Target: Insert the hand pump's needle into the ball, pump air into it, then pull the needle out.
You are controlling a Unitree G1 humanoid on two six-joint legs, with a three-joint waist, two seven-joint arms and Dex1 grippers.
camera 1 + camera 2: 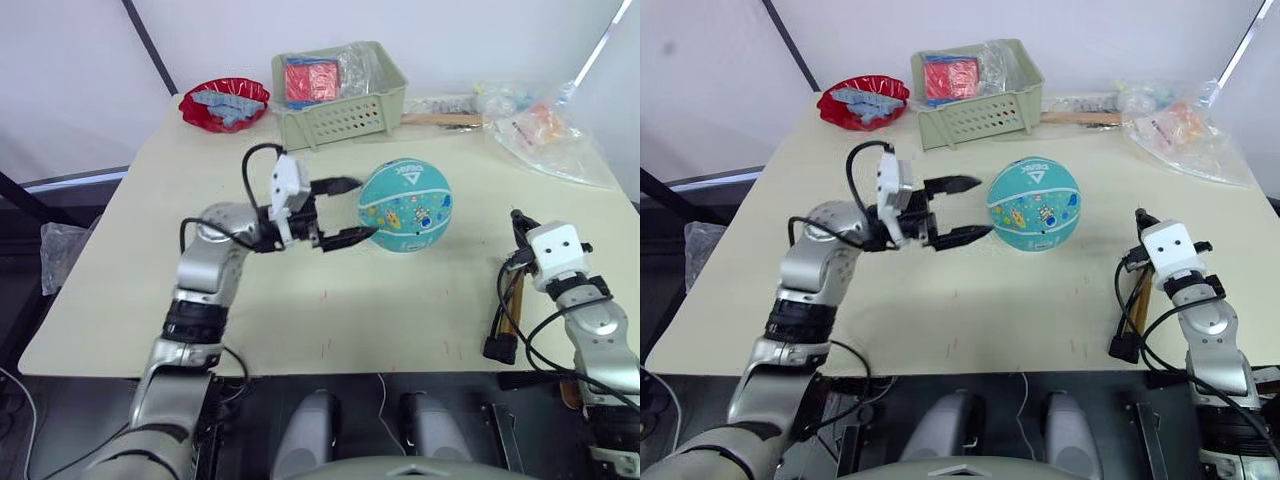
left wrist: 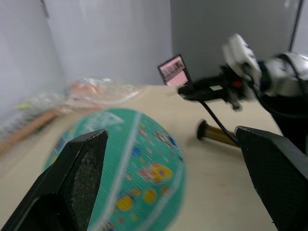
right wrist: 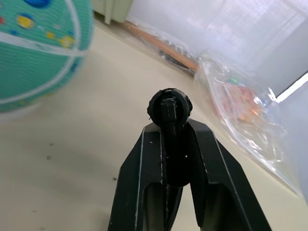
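Teal ball point(image 1: 405, 205) resting on the cream tabletop point(image 1: 300, 310), roughly mid-table and a little toward the far side, white triangle logo on top. Left end effector point(image 1: 352, 212) spread wide at the ball's left side, one black finger high and one low, tips just reaching the ball's left edge; gripping nothing. Contact between the lower fingertip and the ball cannot be told. From the left wrist, ball point(image 2: 120, 168) sitting between the two spread fingers point(image 2: 72, 183).

Right end effector point(image 3: 171, 144) near the right edge of the tabletop, well apart from the ball, fingers closed tight around a thin black piece ending in a small round black tip. Whether that is the hose fitting or another part of the pump cannot be told; no needle pin distinguishable. Hand pump point(image 1: 508, 318) lying on the tabletop just beside the right arm, gold-bronze barrel running near to far, black cap at the near end, black hose looping beside it.

On the far side: green perforated basket point(image 1: 345, 110) holding red packets and clear wrap, red bowl point(image 1: 224, 103) with pale blue pieces to its left, clear plastic bags point(image 1: 545, 130) at the far right corner, a wooden stick point(image 1: 440, 119) lying between basket and bags.
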